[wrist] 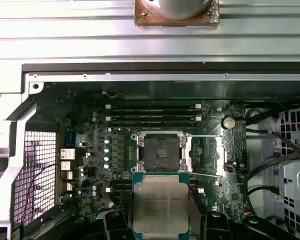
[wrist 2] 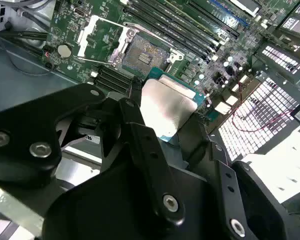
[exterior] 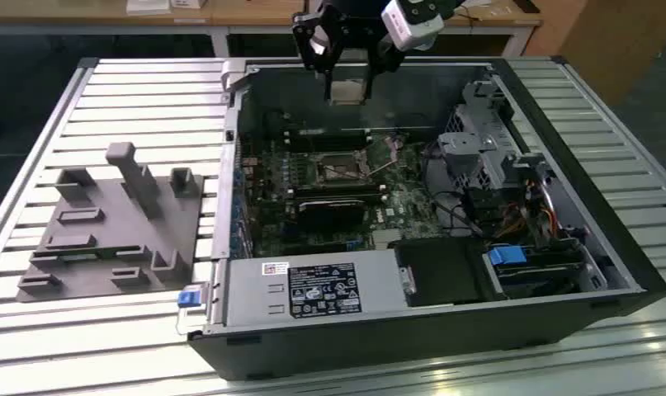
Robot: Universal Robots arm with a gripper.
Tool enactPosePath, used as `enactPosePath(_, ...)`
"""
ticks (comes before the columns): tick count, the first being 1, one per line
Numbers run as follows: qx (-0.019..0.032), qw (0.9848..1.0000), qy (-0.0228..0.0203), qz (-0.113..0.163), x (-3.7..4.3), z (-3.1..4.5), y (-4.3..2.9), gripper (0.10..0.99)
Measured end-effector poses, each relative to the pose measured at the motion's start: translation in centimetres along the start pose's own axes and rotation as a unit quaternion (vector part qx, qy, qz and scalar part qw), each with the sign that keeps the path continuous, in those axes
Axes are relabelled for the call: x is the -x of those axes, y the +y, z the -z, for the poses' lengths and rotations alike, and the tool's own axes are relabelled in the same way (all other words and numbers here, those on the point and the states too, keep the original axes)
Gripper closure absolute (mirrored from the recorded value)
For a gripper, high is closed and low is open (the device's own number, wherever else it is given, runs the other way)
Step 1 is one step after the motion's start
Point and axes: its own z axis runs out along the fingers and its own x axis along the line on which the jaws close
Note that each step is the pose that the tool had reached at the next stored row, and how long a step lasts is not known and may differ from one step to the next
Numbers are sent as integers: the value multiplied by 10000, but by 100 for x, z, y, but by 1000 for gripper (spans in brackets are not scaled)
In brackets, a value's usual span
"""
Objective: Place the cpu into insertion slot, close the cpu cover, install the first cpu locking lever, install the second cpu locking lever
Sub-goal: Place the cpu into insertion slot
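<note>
cpu: flat square chip with a dull silver top and a green edge, gripped by the tool. It appears in both wrist views. In the exterior view it hangs in the upper middle of the frame, over the far side of the open case and well above the board.
tool: black fingers pressed onto two opposite edges of the cpu, holding it.
insertion slot: bare dark square of contacts inside its metal frame on the green board. It has no chip in it and lies near the middle of the exterior view.
cpu cover: open, lying flat just beside the insertion slot and not over it.
lever rod: thin metal wire along one edge of the open cover, unlatched.
memory slots: long black rows near the insertion slot, on its far side from the cpu.
computer case: on its side with the panel off, in the centre of the exterior view.
table: slatted metal, carrying the case.
grey fixture: moulded block with upright posts in the left middle of the exterior view, beside the case.
</note>
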Motion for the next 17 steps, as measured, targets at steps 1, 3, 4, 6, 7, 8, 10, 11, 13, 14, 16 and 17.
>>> enactPosePath(1, 0, 10000, 0, 0, 0, 0, 0, 549)
enactPosePath(3, 0, 10000, 0, 0, 0, 0, 0, 549)
enactPosePath(4, 0, 10000, 0, 0, 0, 0, 0, 549)
enactPosePath(6, 0, 10000, -1, -9, 0, 0, 0, 549)
enactPosePath(7, 0, 10000, -2, -22, 0, 0, 0, 549)
enactPosePath(8, 0, 10000, -4, -41, 1, 0, 0, 549)
enactPosePath(10, 1, 10000, -8, -96, 0, 0, 0, 549)
enactPosePath(11, 2, 9999, -12, -135, 0, 0, 0, 549)
enactPosePath(13, 4, 9997, -21, -231, 0, -2, 0, 549)
enactPosePath(14, 5, 9996, -26, -290, 0, -2, 0, 549)
enactPosePath(16, 6, 9991, -38, -424, 0, -4, 0, 549)
enactPosePath(17, 7, 9988, -44, -495, 0, -5, 0, 549)
